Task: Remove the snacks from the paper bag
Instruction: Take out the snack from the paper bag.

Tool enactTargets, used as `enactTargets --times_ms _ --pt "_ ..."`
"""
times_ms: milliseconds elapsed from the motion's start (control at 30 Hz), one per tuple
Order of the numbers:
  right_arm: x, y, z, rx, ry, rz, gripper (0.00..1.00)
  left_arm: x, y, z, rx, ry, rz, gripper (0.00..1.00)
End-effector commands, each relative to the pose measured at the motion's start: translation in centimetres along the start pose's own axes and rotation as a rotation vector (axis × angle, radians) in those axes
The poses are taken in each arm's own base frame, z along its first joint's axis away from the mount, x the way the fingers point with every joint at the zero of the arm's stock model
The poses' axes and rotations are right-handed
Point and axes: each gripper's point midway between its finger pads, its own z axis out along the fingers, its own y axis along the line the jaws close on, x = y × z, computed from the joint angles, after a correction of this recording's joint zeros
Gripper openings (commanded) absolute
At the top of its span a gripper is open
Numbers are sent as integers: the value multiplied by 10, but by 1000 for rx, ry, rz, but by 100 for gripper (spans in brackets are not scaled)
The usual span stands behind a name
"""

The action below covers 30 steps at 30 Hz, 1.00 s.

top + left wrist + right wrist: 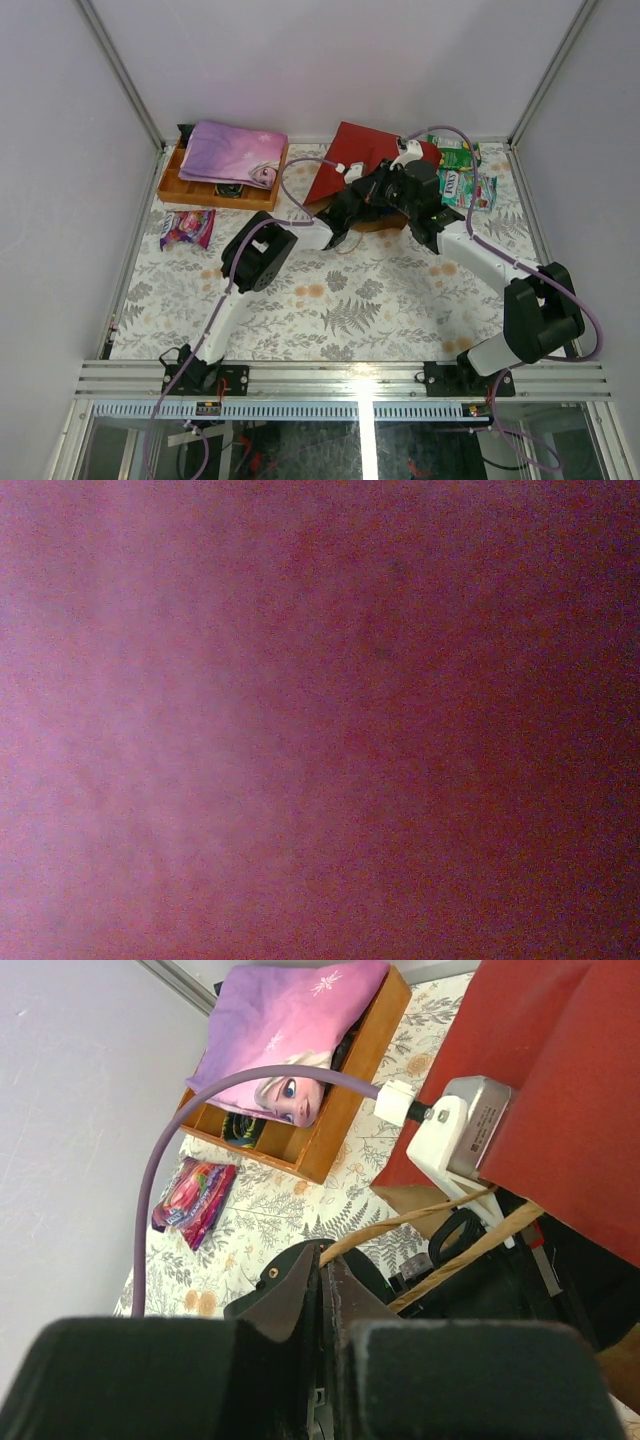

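Note:
The red paper bag (pixel 352 152) (pixel 560 1060) lies on its side at the back of the table, its mouth toward the arms. My right gripper (pixel 345 1252) (pixel 392 190) is shut on one of its tan cord handles (pixel 430 1217) and holds it up. My left arm reaches into the bag's mouth, and its white wrist camera (pixel 462 1125) sits at the opening. The left wrist view is only a dim red blur, so the left fingers are hidden. A purple snack packet (pixel 187 228) (pixel 193 1198) lies at the left. Green snack packets (pixel 462 175) lie to the right of the bag.
An orange wooden tray (pixel 200 192) (pixel 340 1125) stands at the back left with a pink-purple folded cloth (pixel 232 152) (pixel 290 1030) on it. Walls close in the table on the left, back and right. A purple cable (pixel 150 1190) loops over the floral tabletop.

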Motion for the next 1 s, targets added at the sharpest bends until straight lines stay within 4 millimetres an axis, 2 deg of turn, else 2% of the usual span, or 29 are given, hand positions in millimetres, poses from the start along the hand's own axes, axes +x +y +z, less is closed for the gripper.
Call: enactTargets --times_ms 0,267,433,600,967 --pt "-18 46 -10 -143 -24 -1 0 -13 -31 -7 87 -7 32 0" --pt "-23 47 -21 -134 -46 -18 0 -37 -51 -48 141 -69 36 0" --pt "-25 46 -23 -126 -58 -28 0 -36 -56 -86 163 -87 23 0" --pt "-23 44 -20 -122 -58 -25 0 -35 -47 -130 144 -113 26 0" --pt "-20 40 -15 -116 -53 -17 0 -54 -33 -213 104 -188 28 0"
